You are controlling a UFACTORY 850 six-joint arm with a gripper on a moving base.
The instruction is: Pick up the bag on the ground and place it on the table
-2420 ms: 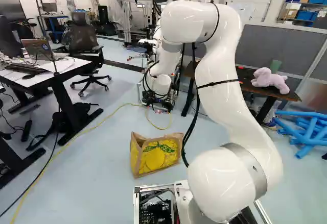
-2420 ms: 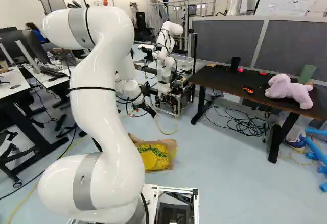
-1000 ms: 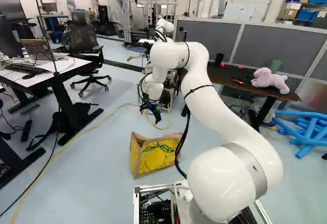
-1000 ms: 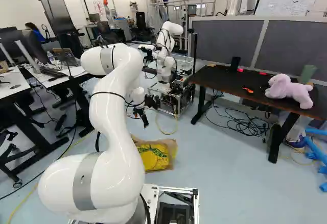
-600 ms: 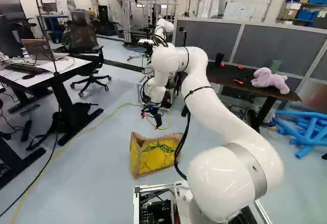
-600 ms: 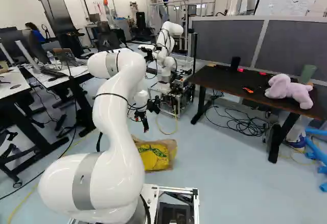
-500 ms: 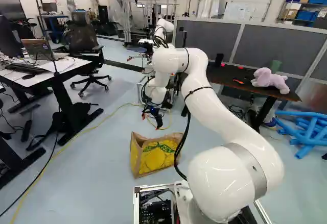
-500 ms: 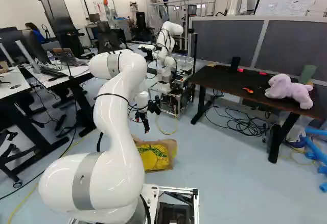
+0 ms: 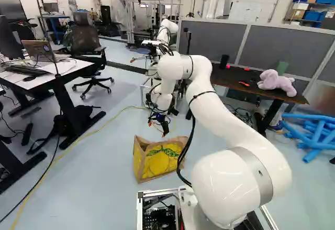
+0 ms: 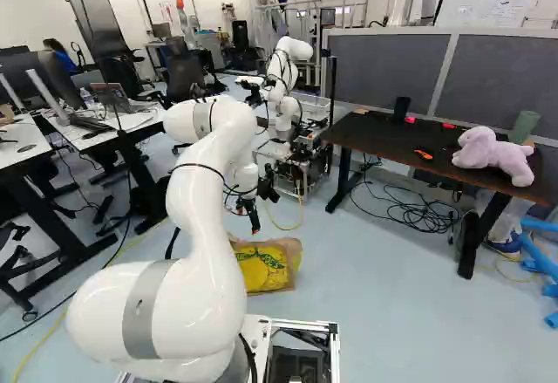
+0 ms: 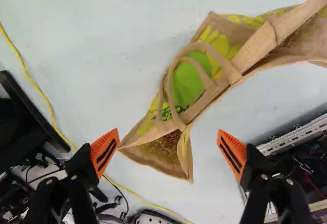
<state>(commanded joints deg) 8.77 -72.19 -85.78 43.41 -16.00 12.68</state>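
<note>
Just past the yellow-printed bag (image 9: 157, 162), dips lower and closer than a second ago, with gripper (image 11: 168, 145) spread wide and pinching nothing; leaves bag sitting on the near floor (image 10: 375, 313); looks close to lining up with the handles (image 11: 222, 60); needs a grip before swinging right to the far table (image 10: 392, 144).

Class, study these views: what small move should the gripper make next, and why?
Probably ease the gripper forward and down toward the handles of the bag. Its fingers stand wide open, only one end of the bag shows between them, and the handle loops lie ahead, not yet gripped.
</note>
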